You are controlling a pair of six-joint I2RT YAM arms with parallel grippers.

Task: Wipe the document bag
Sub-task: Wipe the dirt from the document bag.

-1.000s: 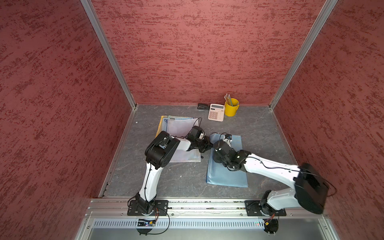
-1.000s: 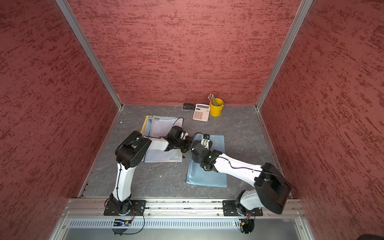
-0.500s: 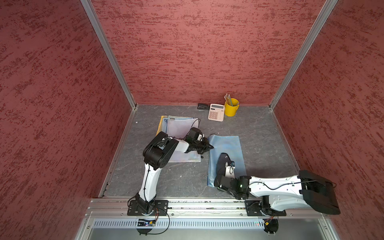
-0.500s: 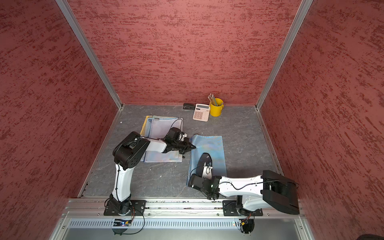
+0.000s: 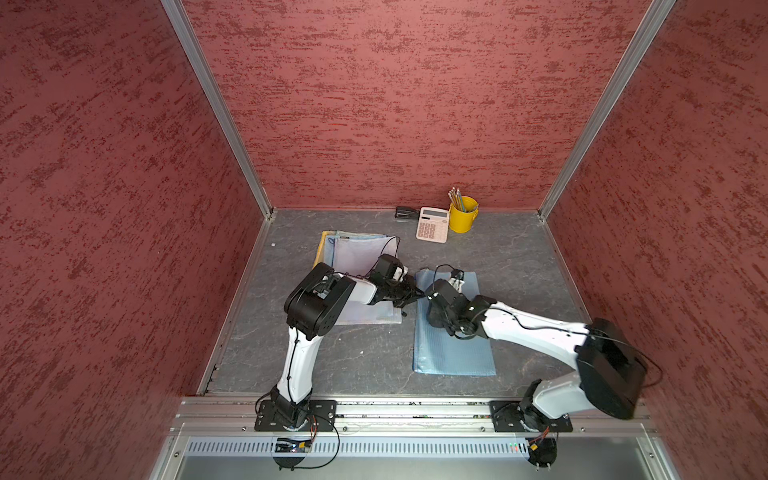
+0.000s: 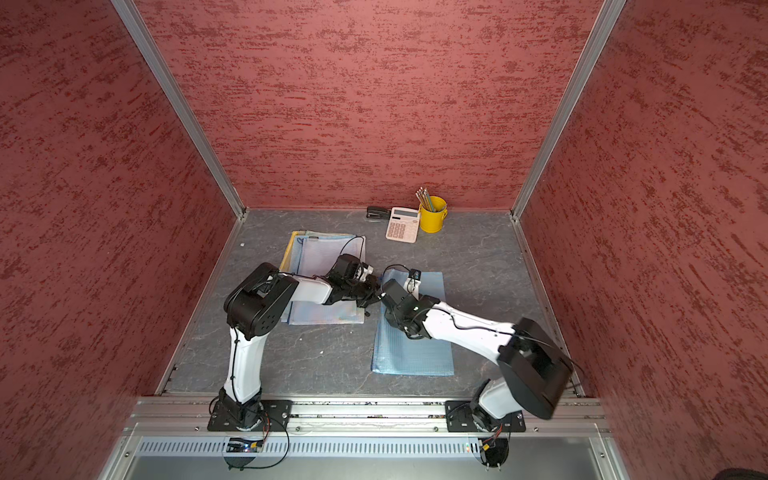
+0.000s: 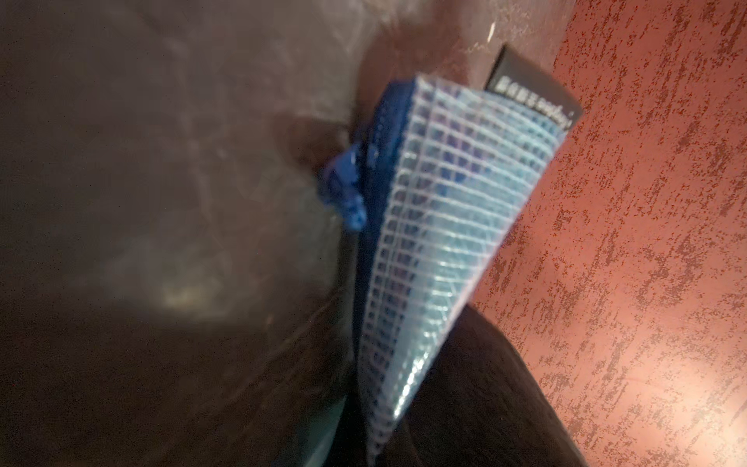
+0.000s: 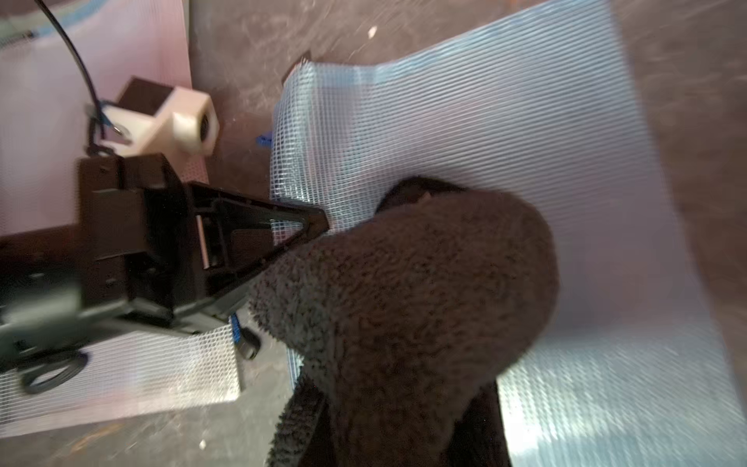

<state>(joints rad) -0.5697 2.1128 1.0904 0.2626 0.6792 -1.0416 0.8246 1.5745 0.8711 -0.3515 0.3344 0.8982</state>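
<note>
Bag: the blue mesh document bag [image 5: 453,345] lies right of centre on the surface [image 5: 365,353].
Left tool [image 5: 419,293]: pressed together, pinching the bag's left edge near its far corner, likely to stop it sliding.
Right tool [image 5: 433,305]: clamped on a dark cloth [image 8: 404,303], which is pressed onto the bag's far end for wiping.

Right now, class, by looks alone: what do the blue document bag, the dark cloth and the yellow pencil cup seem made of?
Blue document bag: likely translucent plastic reinforced with mesh; grid lines, glossy sheen. Dark cloth: fleece or terry; nubby matte pile. Yellow pencil cup: smooth, perhaps painted metal.
</note>
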